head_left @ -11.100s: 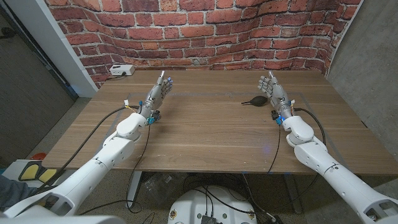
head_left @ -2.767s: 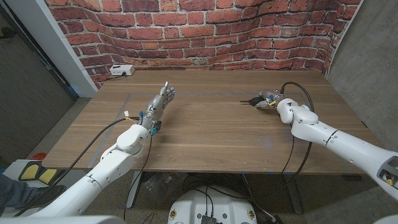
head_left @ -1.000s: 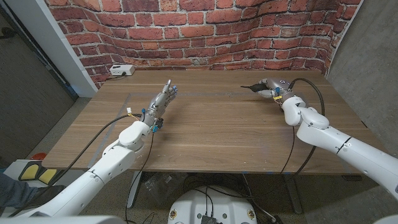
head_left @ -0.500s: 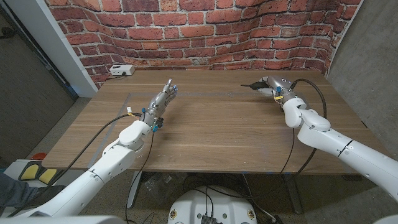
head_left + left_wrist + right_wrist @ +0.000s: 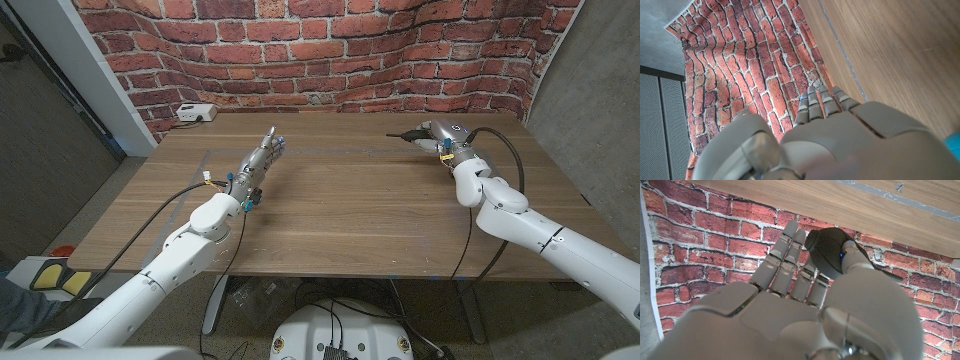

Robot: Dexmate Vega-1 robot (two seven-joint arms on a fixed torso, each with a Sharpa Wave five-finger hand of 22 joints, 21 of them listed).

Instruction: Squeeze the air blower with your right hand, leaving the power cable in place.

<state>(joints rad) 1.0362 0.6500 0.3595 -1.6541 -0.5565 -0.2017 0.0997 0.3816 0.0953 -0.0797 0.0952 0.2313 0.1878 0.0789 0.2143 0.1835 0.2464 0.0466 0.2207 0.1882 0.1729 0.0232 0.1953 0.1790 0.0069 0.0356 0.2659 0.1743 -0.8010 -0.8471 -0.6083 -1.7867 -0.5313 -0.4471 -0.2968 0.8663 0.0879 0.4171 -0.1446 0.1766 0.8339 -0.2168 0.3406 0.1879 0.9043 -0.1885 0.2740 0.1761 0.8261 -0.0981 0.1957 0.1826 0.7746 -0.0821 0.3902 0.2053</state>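
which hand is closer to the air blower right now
Right. The right hand holds the air blower at the table's far right, nozzle pointing toward the middle. The left hand is well off on the table's left side, holding nothing, fingers apart.

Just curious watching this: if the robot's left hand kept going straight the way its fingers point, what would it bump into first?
Probably nothing on the table: the left hand points over bare wood towards the brick wall, so likely the wall first, though depth is hard to judge.
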